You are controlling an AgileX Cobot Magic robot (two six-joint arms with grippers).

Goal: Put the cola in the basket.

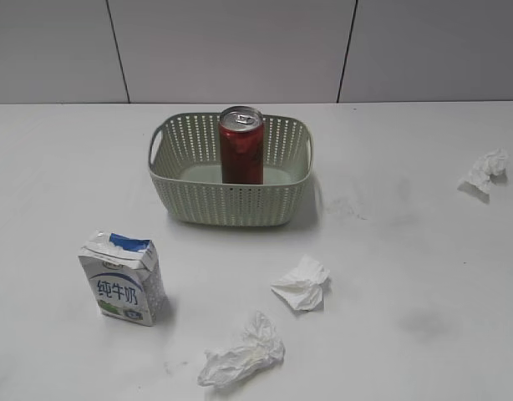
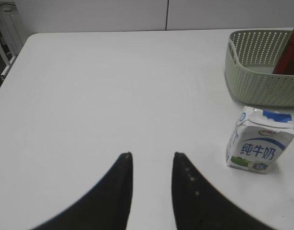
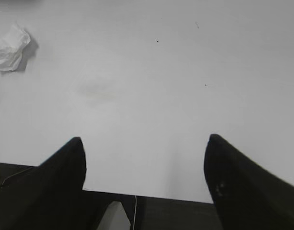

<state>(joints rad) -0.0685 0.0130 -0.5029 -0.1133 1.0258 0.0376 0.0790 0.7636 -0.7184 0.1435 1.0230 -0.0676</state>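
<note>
The red cola can [image 1: 241, 148] with its silver pull-tab top stands upright inside the pale green perforated basket [image 1: 227, 204] at the back middle of the table. In the left wrist view the basket [image 2: 254, 84] is at the right edge with part of the can [image 2: 289, 53] showing in it. My left gripper [image 2: 152, 154] is open and empty over bare table, well left of the basket. My right gripper [image 3: 144, 139] is open and empty above the table's front edge. Neither gripper shows in the exterior view.
A white-and-blue milk carton [image 1: 123, 278] stands at the front left; it also shows in the left wrist view [image 2: 258, 140]. Crumpled tissues lie at the front middle [image 1: 301, 284], at the front [image 1: 240, 355] and at the far right [image 1: 486, 170]. One tissue shows in the right wrist view [image 3: 10, 49].
</note>
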